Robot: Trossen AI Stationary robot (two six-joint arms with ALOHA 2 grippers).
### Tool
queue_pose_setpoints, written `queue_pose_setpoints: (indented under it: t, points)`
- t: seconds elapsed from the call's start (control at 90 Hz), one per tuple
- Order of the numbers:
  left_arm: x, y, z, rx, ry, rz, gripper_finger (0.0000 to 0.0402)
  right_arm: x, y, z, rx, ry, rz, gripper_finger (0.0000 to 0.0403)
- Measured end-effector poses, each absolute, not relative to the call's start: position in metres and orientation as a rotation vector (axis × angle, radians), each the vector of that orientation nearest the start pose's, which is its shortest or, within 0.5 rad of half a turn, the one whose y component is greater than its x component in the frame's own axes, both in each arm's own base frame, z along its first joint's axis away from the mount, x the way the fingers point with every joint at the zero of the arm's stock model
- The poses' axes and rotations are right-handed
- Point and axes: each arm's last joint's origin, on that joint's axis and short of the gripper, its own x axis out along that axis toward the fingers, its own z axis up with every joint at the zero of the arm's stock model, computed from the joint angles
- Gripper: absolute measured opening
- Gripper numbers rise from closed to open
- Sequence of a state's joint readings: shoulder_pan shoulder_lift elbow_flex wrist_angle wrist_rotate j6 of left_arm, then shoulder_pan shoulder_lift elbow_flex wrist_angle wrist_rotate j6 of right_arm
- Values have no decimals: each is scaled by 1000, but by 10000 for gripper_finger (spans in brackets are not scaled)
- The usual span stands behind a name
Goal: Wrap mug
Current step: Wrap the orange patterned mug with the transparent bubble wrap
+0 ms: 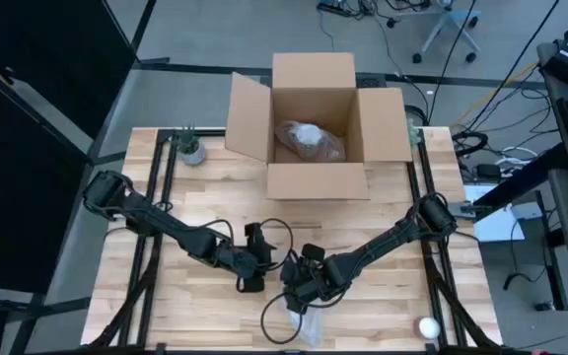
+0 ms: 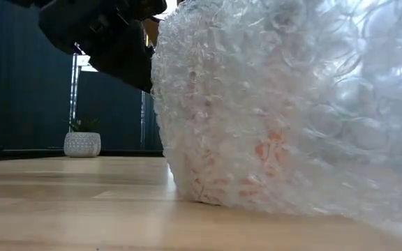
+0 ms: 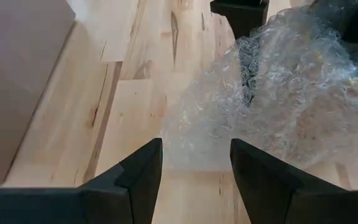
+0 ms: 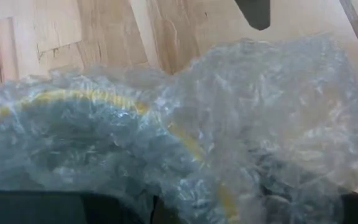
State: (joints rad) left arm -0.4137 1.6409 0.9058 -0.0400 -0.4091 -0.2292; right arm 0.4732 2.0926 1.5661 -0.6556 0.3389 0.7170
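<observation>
At lower centre, the bubble wrap (image 1: 302, 323) is pinned over the mug by the right gripper (image 1: 299, 294), fingers' state indiscernible, while the left gripper (image 3: 196, 163) waits released beside it.

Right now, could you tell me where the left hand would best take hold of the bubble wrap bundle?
Probably at the loose, flattened edge of the bubble wrap lying on the wooden table just ahead of the open left hand. That flap is thin enough to fit between the fingers, while the bulk holding the mug looks too wide. Come in low from the left; the right hand is already on the other side.
</observation>
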Motion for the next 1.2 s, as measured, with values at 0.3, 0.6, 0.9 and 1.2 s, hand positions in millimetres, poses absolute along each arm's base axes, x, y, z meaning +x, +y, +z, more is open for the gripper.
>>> queue_pose_setpoints:
  t: [0.3,0.6,0.9,1.2]
  points:
    - [306,-122,183,31,684,77,178,387,187,173,181,1052,-265,187]
    - [307,-123,180,129,693,44,178,387,187,173,182,1051,-265,187]
    - [309,-132,159,172,747,21,178,386,189,173,181,1050,-263,187]
    - [315,-123,148,203,762,74,178,386,190,173,181,1050,-261,187]
